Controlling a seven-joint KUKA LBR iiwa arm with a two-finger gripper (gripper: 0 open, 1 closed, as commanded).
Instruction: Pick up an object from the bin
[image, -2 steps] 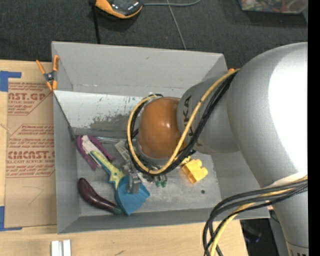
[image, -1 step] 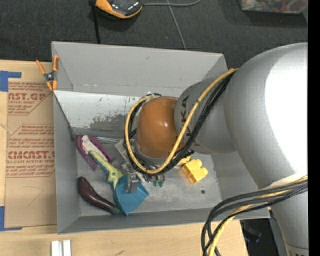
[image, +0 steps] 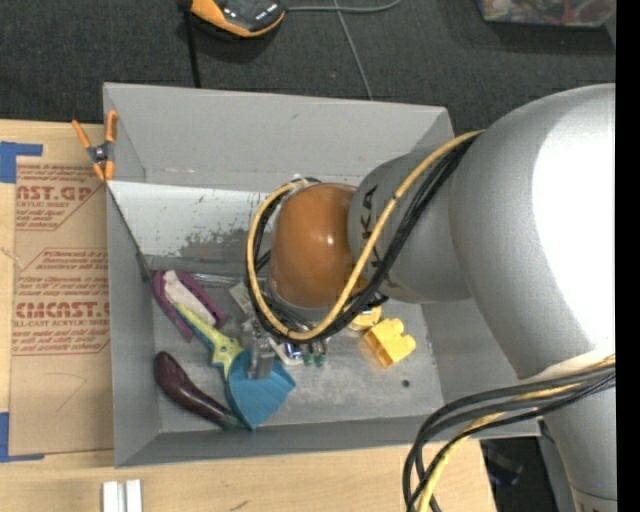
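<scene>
The end effector (image: 263, 357) hangs low in the bin (image: 300, 130), its tip directly above the upper edge of a flat blue piece (image: 258, 394). It may be touching that edge. The wrist hides the parts that would show whether it is spread or closed, so I cannot tell, and nothing can be seen held in it. The blue piece is the likeliest target.

Other things crowd the blue piece. A yellow-green tool (image: 207, 332) runs up and to the left from its top corner, touching or just beside it. A dark purple eggplant (image: 188, 388) lies against its left side. A purple and pink thing (image: 180, 293) sits further up-left, and a yellow block (image: 389, 341) lies well apart to its right.

The blue piece looks thin and flat on the floor, so a closing grip could slide off its edge, or pinch the tool's end along with it. A descent slightly to the left could push the eggplant or jam against the tool.

Above the blue piece the wrist points steeply down under its orange cover (image: 310, 245), which is ringed by cables (image: 256, 262). The thick grey arm (image: 520, 220) extends to the right of the blue piece.
</scene>
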